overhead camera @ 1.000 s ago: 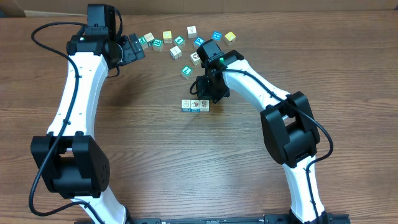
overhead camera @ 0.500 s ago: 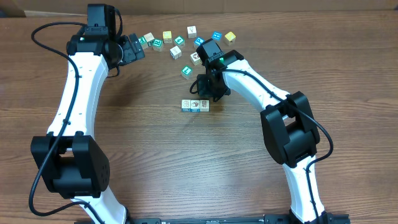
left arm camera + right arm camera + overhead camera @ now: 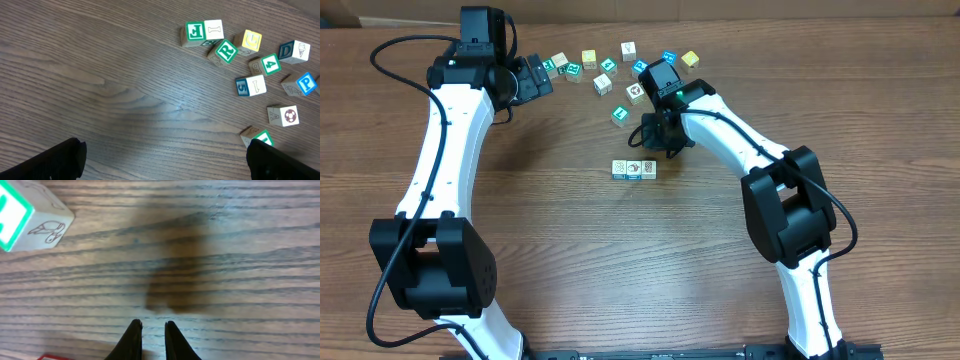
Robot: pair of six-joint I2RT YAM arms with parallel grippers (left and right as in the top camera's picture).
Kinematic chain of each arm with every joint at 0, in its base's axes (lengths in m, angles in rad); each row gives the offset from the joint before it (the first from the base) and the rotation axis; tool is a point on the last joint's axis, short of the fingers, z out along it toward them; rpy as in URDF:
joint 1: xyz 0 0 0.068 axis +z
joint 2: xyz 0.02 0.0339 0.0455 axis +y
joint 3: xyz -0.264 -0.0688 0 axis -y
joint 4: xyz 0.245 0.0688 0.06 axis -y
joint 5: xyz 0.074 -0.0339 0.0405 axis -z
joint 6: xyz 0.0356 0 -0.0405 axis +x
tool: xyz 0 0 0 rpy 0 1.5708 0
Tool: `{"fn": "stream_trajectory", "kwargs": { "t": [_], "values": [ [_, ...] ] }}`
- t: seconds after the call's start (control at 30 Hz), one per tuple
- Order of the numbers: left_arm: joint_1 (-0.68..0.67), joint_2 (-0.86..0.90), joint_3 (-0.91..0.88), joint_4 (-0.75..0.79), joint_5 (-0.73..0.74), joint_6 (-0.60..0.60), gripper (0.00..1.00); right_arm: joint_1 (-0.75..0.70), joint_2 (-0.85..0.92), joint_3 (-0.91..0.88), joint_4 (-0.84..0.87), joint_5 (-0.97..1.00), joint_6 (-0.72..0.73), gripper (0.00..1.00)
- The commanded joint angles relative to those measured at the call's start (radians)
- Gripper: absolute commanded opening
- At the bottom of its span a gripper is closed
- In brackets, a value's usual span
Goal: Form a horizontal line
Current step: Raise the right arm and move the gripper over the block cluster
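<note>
The horizontal line point(image 3: 634, 169) is a short row of three small white-faced cubes touching side by side at mid-table. My right gripper point(image 3: 656, 137) hovers just beyond the row's right end. In the right wrist view the right gripper point(image 3: 153, 326) points at bare wood, its jaws a narrow gap apart with nothing between them. A green-faced cube point(image 3: 29, 214) with a bird drawing lies at that view's upper left, and it is the loose cube point(image 3: 619, 114) beside the arm. My left gripper point(image 3: 534, 80) stays at the far left, and in its own view the left gripper point(image 3: 167, 165) stands wide open and empty.
Several loose letter cubes point(image 3: 603, 70) lie scattered along the table's far side. The left wrist view shows them too: a green E cube point(image 3: 195, 31), a yellow G cube point(image 3: 251, 40) and a cube with a ball picture point(image 3: 285, 116). A cardboard wall point(image 3: 720, 10) backs the table.
My right gripper has drawn back from the row's right end toward the far side, and its jaws have parted a little. The row and the left arm stay still.
</note>
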Motion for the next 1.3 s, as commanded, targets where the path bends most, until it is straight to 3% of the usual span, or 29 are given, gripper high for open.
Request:
{"fn": "stream_trajectory", "kwargs": {
  "t": [0.0,0.27,0.4,0.47,0.63,0.87,1.1,1.27],
  "values": [
    [-0.005,-0.006,0.008,0.002,0.004,0.008,1.0,-0.007,-0.014,0.028,-0.001,0.006,0.003,0.12],
    [-0.005,-0.006,0.008,0.002,0.004,0.008,1.0,-0.01,-0.065,0.312,-0.098,0.011,-0.002,0.16],
    [-0.005,-0.006,0.008,0.002,0.004,0.008,1.0,-0.008,-0.065,0.451,-0.119,0.01,-0.039,0.4],
    [-0.005,-0.006,0.008,0.002,0.004,0.008,1.0,-0.003,-0.065,0.459,-0.086,0.01,-0.061,0.61],
    [-0.005,-0.006,0.008,0.002,0.004,0.008,1.0,-0.001,-0.05,0.412,-0.007,0.01,-0.023,0.82],
    [-0.005,-0.006,0.008,0.002,0.004,0.008,1.0,0.018,0.024,0.349,0.059,0.01,0.04,0.87],
    [-0.005,-0.006,0.008,0.002,0.004,0.008,1.0,0.046,0.123,0.335,0.076,0.014,0.05,0.73],
    [-0.005,-0.006,0.008,0.002,0.004,0.008,1.0,0.07,0.183,0.335,0.106,0.026,0.059,0.72]
  ]
}}
